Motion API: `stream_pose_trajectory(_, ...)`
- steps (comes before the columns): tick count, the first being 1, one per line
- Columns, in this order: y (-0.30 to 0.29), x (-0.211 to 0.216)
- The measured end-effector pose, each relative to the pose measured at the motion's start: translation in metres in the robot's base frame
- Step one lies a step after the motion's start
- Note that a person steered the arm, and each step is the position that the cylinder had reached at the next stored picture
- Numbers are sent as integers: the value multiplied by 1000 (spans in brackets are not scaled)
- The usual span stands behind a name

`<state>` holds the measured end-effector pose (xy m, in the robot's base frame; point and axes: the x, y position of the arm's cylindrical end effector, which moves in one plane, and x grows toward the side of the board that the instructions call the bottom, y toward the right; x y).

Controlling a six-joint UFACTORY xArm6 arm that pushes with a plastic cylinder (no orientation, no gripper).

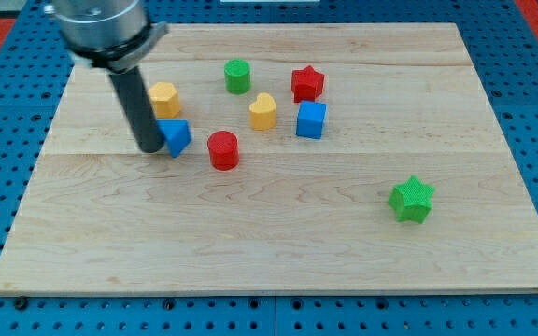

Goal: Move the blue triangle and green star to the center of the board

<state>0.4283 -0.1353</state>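
Observation:
The blue triangle (176, 136) lies on the wooden board (278, 243) left of centre. My tip (149, 147) stands right against its left side, touching or nearly so. The green star (411, 200) sits alone toward the view's lower right, far from my tip. The dark rod rises from the tip toward the view's top left.
A yellow hexagon block (163, 98) is just above the triangle. A red cylinder (222, 149) is to its right. A yellow heart (263, 111), blue cube (311, 119), red star (307, 83) and green cylinder (237, 76) cluster at top centre. Blue pegboard surrounds the board.

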Motion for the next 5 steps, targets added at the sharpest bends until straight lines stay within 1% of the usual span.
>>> stream_pose_trajectory(1,-44,10)
stream_pose_trajectory(2,33,100)
stream_pose_trajectory(3,173,128)
stream_pose_trajectory(4,292,114)
stream_pose_trajectory(5,305,112)
